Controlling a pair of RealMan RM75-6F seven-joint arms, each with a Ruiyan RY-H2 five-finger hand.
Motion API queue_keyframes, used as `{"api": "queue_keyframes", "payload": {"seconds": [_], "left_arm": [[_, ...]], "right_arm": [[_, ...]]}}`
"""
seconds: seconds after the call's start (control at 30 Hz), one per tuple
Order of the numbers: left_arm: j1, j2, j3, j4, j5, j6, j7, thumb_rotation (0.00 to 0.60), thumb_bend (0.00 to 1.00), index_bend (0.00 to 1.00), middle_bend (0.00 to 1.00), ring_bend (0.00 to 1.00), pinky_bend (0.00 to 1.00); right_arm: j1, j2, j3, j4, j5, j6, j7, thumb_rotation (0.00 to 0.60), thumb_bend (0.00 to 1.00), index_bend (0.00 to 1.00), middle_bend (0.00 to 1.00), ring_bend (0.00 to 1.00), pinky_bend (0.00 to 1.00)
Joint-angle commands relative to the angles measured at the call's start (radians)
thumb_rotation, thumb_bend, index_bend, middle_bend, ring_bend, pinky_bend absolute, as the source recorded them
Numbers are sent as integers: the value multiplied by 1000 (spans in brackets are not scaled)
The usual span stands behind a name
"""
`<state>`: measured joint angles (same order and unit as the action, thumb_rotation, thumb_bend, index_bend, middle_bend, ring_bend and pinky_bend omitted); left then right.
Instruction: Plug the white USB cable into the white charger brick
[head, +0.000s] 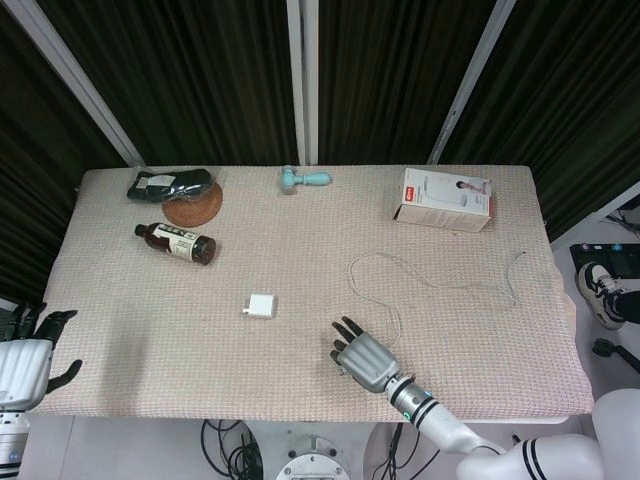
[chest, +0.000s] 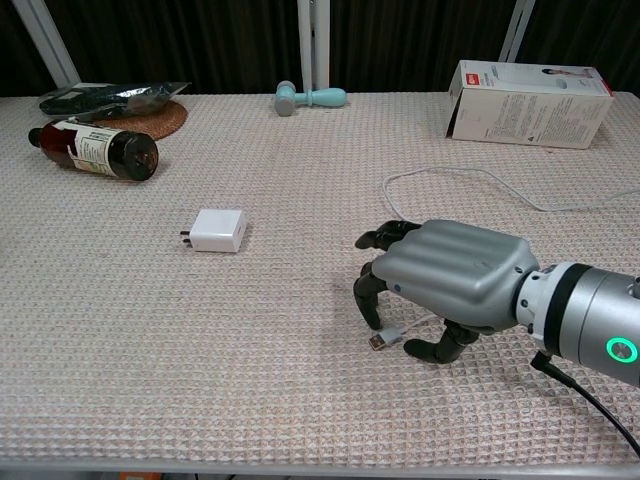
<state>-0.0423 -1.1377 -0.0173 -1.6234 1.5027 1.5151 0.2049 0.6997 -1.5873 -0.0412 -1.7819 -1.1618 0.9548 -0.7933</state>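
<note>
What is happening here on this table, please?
The robot's right hand hangs low over the metal USB plug of the thin white cable, fingers curled down around it; whether they already touch it cannot be told. The plug lies on the beige woven tablecloth. The small white square charger brick lies apart, to the left of the hand, untouched, so nothing is plugged in yet. The left hand waits beside the table's left edge, holding nothing.

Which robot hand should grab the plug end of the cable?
The right hand. It is arched over the cable's plug, fingers almost on it. The left hand sits off the table's far left edge.
</note>
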Motion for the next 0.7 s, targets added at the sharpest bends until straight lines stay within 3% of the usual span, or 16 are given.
{"api": "queue_keyframes", "payload": {"seconds": [0.03, 0.7], "left_arm": [[0, -1, 0, 1, -1, -1, -1, 600, 188, 216, 234, 75, 0], [-2, -9, 1, 23, -5, -8, -20, 600, 188, 216, 233, 75, 0]], "right_arm": [[1, -3, 0, 2, 5, 1, 0, 600, 262, 443, 309, 0, 0], [8, -38, -4, 25, 32, 24, -25, 600, 304, 501, 320, 5, 0]]}}
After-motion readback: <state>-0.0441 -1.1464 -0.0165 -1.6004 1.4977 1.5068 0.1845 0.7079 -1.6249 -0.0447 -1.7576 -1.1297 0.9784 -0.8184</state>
